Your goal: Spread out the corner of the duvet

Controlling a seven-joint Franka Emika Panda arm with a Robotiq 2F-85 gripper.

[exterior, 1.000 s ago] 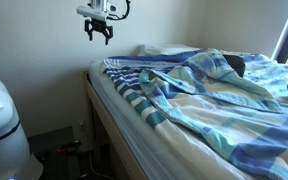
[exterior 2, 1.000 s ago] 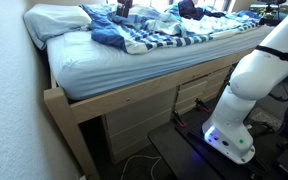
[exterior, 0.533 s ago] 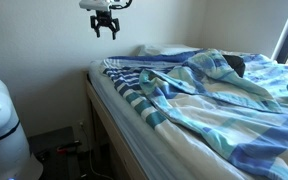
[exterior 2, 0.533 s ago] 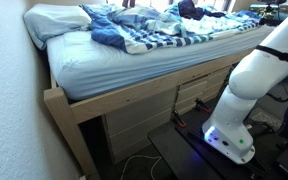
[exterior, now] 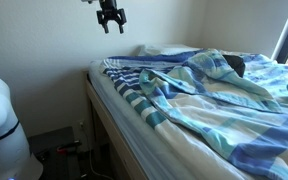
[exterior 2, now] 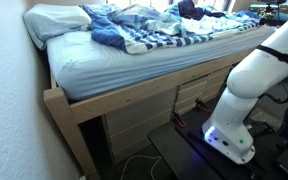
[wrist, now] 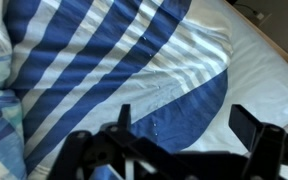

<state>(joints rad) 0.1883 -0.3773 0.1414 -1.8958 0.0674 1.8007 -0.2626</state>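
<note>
Duvet point(exterior: 214, 95), rumpled, on seemingly wooden bed point(exterior 2: 114, 100)

Open air above the duvet point(exterior: 214, 90), wall point(exterior: 44, 40) flanking one side

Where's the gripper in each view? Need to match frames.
Exterior view: gripper at the top, left of centre, in the air.
Exterior view with the pillow: gripper not in it.
Wrist view: gripper along the bottom edge, fingers apart.
Shared landmark: the striped duvet.
</note>
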